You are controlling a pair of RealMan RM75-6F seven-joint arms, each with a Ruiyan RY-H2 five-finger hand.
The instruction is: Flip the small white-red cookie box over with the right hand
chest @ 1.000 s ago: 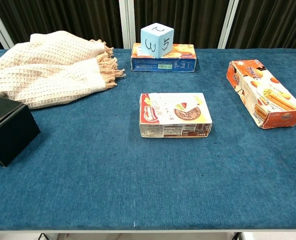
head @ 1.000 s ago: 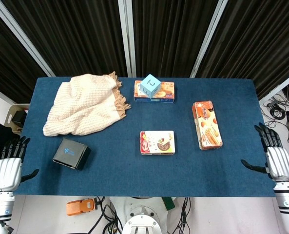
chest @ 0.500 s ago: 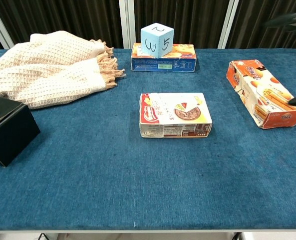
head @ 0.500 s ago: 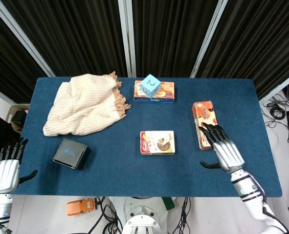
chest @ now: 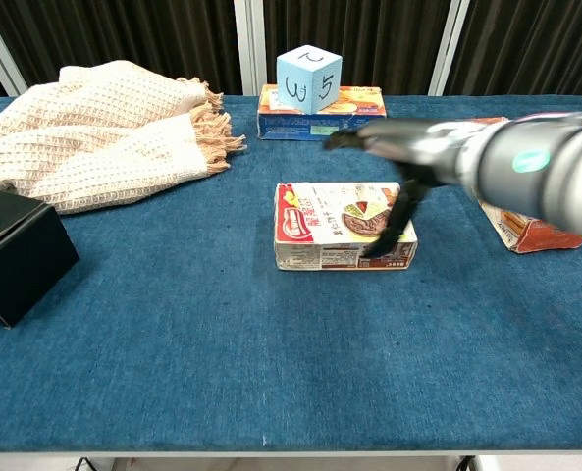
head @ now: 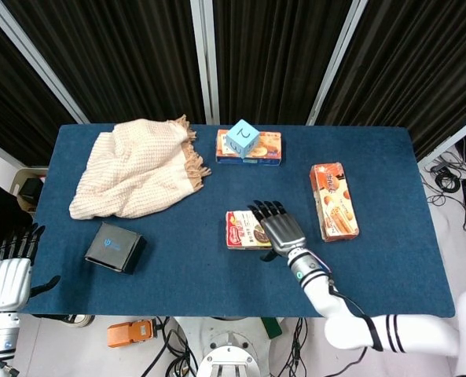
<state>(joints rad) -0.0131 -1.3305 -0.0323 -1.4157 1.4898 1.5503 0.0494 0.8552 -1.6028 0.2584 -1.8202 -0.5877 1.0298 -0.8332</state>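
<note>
The small white-red cookie box (head: 239, 229) lies flat in the middle of the blue table (head: 193, 267), picture side up. My right hand (head: 276, 229) hovers over the box's right half, fingers spread and holding nothing. In the chest view the right hand (chest: 408, 157) is blurred by motion, its dark fingers (chest: 400, 211) reaching down across the right end of the cookie box (chest: 320, 231). Whether they touch it I cannot tell. My left hand (head: 9, 275) hangs open off the table's front left corner.
A long orange cookie box (head: 333, 201) lies right of the hand. At the back, a light-blue numbered cube (head: 242, 138) sits on a blue-orange box (head: 268, 148). A beige knit cloth (head: 138, 166) covers the back left, and a black box (head: 115, 247) stands front left.
My right hand has swung in from the table's right edge, past the orange box, to over the small cookie box. The left hand and the boxes have stayed put.
</note>
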